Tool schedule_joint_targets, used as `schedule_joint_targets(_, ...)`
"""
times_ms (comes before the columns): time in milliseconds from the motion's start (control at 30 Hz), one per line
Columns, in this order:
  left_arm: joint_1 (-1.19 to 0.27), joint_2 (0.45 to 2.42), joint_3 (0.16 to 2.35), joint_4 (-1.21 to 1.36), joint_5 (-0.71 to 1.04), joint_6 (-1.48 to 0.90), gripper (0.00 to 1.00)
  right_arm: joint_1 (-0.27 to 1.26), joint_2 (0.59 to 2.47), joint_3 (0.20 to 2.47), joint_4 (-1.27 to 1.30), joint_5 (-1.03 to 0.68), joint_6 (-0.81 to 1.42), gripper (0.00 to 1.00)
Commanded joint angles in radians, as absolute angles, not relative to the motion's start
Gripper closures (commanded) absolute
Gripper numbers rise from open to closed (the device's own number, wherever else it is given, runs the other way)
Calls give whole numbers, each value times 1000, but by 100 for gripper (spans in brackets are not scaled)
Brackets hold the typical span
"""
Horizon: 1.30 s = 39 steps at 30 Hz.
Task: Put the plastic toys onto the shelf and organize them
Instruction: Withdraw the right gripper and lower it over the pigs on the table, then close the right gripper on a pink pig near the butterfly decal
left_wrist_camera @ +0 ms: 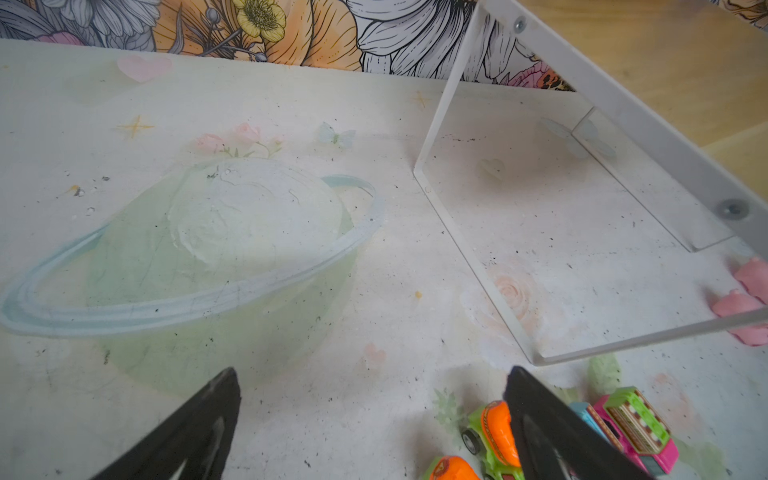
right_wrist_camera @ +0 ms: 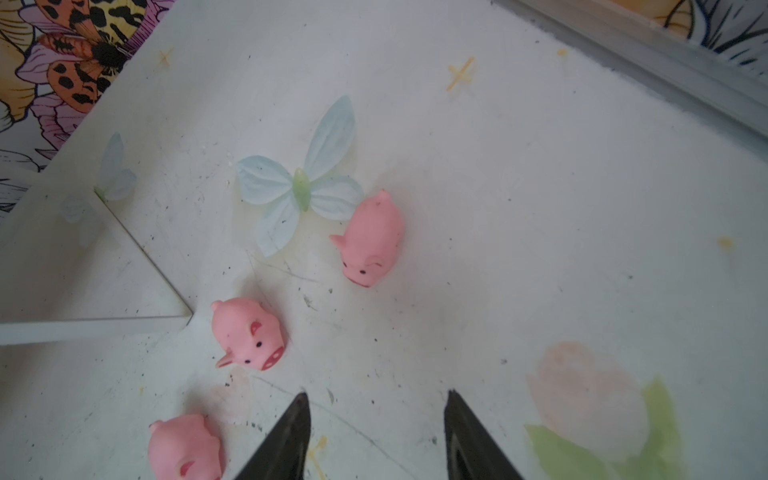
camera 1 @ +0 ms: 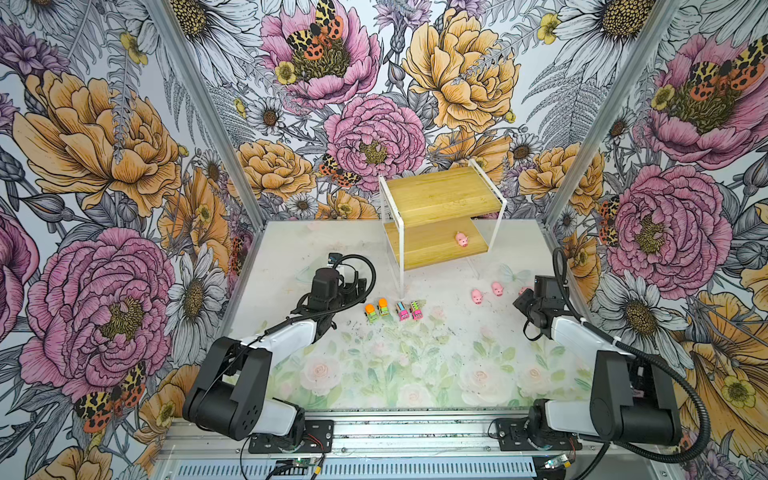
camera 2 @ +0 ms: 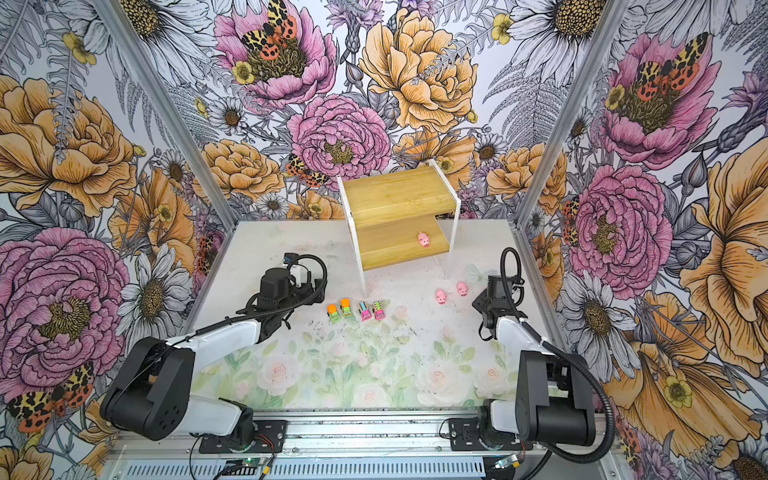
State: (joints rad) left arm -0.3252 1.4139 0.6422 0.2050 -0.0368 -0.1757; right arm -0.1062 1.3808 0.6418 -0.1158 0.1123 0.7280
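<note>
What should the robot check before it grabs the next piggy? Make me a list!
1. Right hand open and empty: ok.
2. A pig lined up in its grip: not ok; the table pigs sit off to one side.
3. Room on the lower board of the shelf: ok, only one pig stands there.
4. Top board bare: ok.
5. Left hand out of the way: ok, open over by the trucks.
</note>
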Motion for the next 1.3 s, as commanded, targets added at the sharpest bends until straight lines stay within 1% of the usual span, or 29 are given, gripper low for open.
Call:
schedule_joint_targets(0, -324, 1421, 653, 202, -21, -158, 1, -110, 1455, 720, -98, 150, 774, 47)
schedule_joint_targets(133, -324, 1420, 654, 201, -22, -158, 1, -108, 1550, 779, -100, 188, 804, 47)
schedule_joint_targets(333, -324, 1420, 653, 201, -24, -159, 1, -108, 1628, 823, -109, 231, 844, 47)
schedule_joint_targets(567, -325, 1421, 656, 198, -25, -158, 1, -110, 1690, 855, -109, 240, 845, 47)
schedule_joint_targets(700, -322, 1422, 655, 198, -26, -160, 1, -112, 1740, 891, -109, 217, 845, 47)
schedule_joint_targets(933, -322, 1416, 653, 196, -29, -163, 1, -111, 1766, 902, -113, 244, 891, 48)
schedule_joint_targets(1133, -319, 1416, 652, 196, -21, -161, 1, -109, 1796, 950, -197, 286, 921, 48)
schedule_joint_targets(1267, -318, 1413, 652, 196, -17, -163, 1, -106, 1802, 955, -207, 296, 935, 48)
